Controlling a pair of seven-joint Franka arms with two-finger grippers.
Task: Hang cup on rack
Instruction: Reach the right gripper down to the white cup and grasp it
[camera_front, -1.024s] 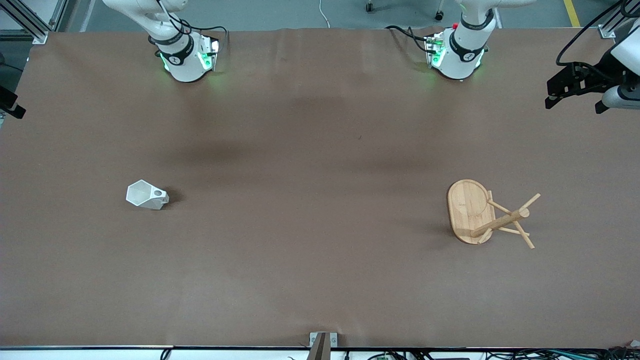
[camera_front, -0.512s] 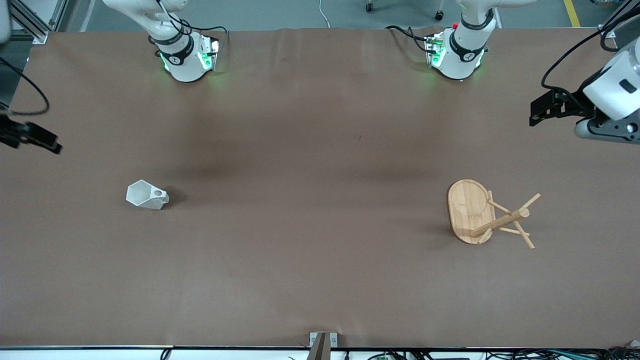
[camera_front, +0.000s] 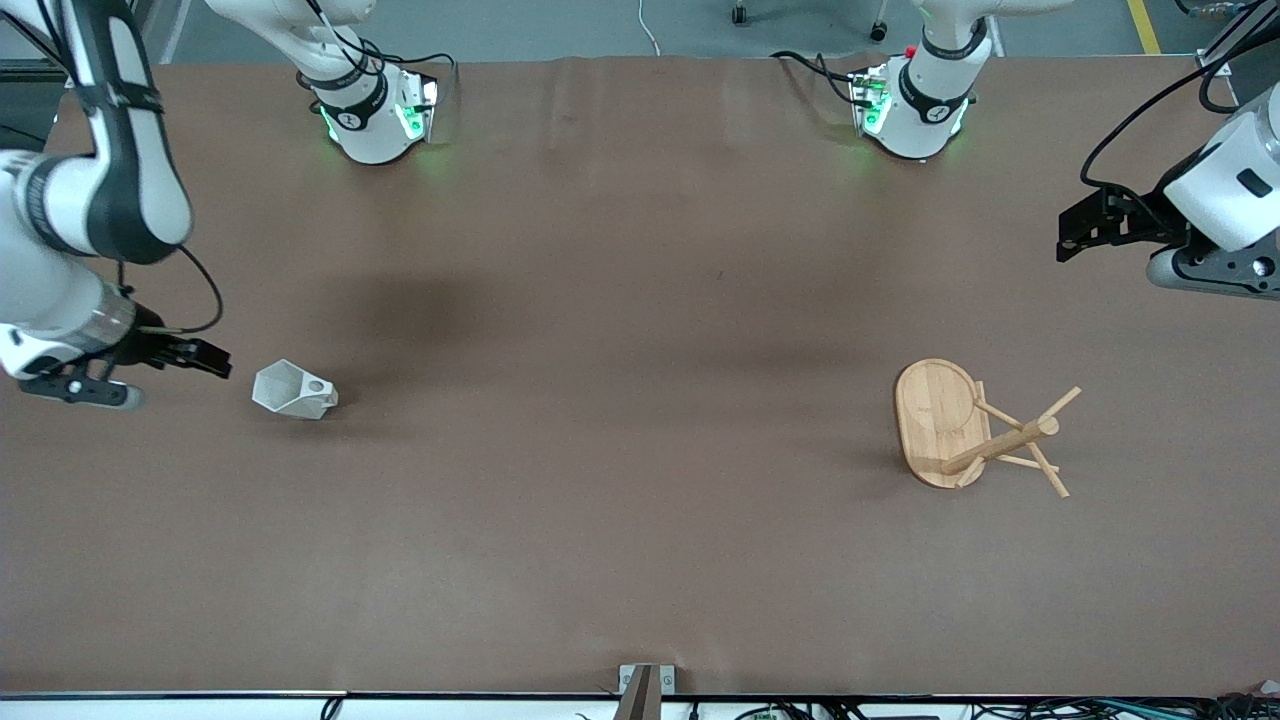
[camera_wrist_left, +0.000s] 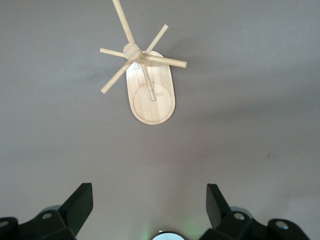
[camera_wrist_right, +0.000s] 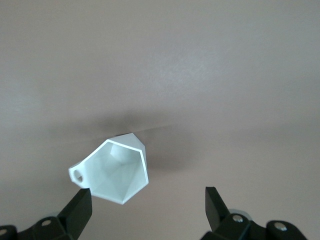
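Swinging in over the worktop (camera_front: 640, 560), the right end effector (camera_front: 205, 358) has arrived at the cup's (camera_front: 292, 390) nine o'clock, fingers spread, ready to grasp. Left end effector (camera_front: 1075, 235), open, waits at the rack's (camera_front: 940, 420) one o'clock.

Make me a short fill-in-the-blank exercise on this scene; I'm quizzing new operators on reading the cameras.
1. The cup stands on its ___ on the table.
2. The rack stands toward the ___ arm's end of the table.
3. The right gripper, beside the cup, has its fingers ___.
4. The left gripper holds ___.

Missing words: base; left; open; nothing
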